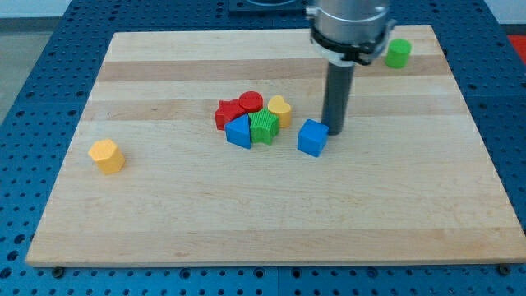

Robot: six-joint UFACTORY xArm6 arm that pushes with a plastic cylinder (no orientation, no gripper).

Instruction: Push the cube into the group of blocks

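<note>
A blue cube (312, 137) sits near the middle of the wooden board (271, 214). My tip (335, 131) stands right at the cube's upper right corner, touching or nearly touching it. To the cube's left, across a small gap, lies a tight group: a red star-like block (227, 112), a red cylinder (251, 102), a yellow heart-like block (279, 108), a blue block (238, 131) and a green ridged block (264, 127).
A yellow hexagonal block (107, 155) lies alone near the board's left edge. A green cylinder (399, 53) stands at the top right corner. The arm's wide grey body (348, 25) hangs over the board's top edge.
</note>
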